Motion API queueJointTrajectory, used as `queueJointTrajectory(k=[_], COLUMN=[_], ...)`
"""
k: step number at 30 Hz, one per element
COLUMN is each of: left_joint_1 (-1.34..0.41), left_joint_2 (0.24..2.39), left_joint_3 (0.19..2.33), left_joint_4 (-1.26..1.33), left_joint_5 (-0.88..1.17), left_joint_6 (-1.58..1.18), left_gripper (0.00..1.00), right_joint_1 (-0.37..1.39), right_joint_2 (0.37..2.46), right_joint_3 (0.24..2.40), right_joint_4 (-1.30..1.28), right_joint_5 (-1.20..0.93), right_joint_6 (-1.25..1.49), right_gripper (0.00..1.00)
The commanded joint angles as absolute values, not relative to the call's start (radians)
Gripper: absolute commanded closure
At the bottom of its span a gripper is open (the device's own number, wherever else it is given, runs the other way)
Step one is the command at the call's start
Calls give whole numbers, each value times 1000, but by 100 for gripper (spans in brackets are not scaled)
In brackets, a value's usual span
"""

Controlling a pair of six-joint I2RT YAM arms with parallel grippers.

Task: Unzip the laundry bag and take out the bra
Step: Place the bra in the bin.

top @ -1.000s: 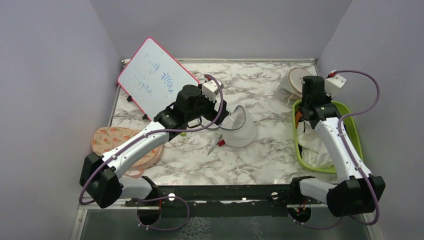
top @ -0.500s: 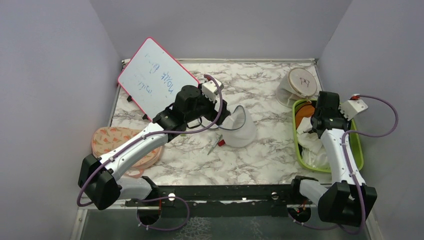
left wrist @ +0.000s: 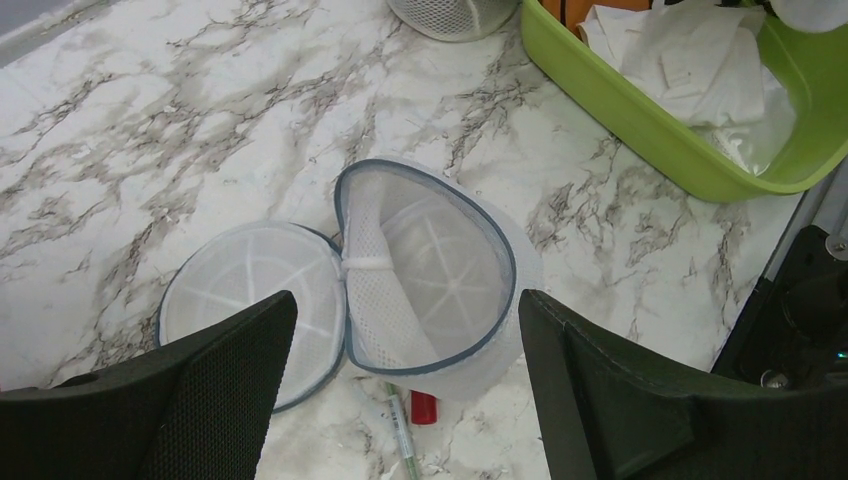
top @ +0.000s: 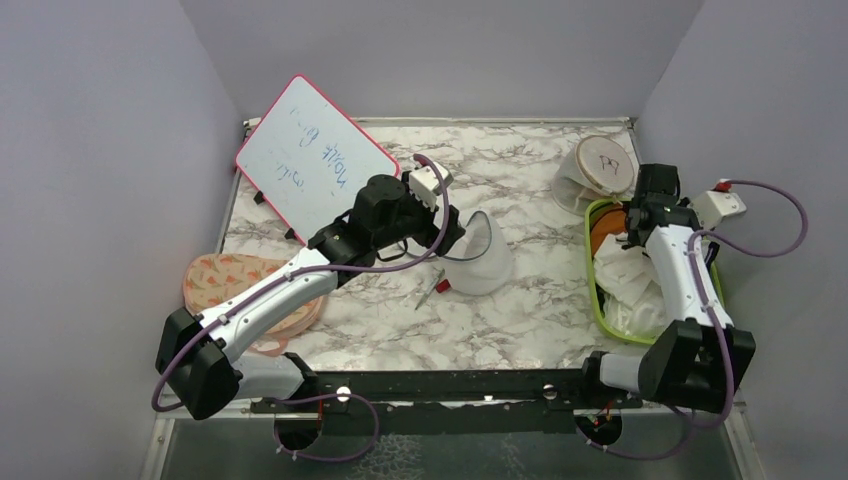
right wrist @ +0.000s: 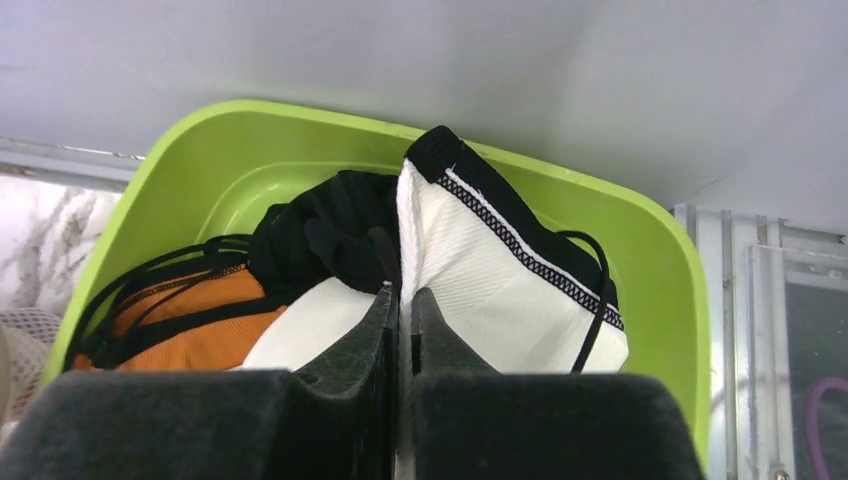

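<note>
Left wrist view: laundry bag lies unzipped mid-table, both halves splayed, nothing inside. Left gripper hovers above it, jaws wide, holding nothing. Right gripper, jaws nearly closed, pinches a thin fold of what I take to be the bra, over the green bin at the table's right edge. Risks, as judged: the thin pinch slips early. On release the fabric clings to the pads. Its black strap snags the black cloth and drags it along.
</note>
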State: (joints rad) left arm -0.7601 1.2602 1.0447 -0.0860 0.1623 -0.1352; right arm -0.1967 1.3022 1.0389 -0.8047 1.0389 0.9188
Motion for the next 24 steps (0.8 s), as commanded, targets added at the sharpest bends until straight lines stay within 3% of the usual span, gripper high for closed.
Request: queueJointTrajectory(k=[1,11,18,24], left_joint_1=[-776,-818,-818,-816], left_joint_2=[1239,1237,1253,1253], left_joint_3=[1038,1030,1036,1035], left_joint_4=[-64,-61,-78,-79], left_joint_5=[148,120,88,87], left_joint_6=[-133,-118,-103,-104], left_gripper=[25,25,25,25], right_joint_1=[-202,-202,-204,-219], right_joint_2=[1156,945,1064,1184], right_joint_3=[1022,951,870,788], right_joint_4=[-790,-776,-832,-639], right_joint_5=[1070,989,1031,982], right_joint_6=[852,768,907,890], right_gripper=[99,99,96,95])
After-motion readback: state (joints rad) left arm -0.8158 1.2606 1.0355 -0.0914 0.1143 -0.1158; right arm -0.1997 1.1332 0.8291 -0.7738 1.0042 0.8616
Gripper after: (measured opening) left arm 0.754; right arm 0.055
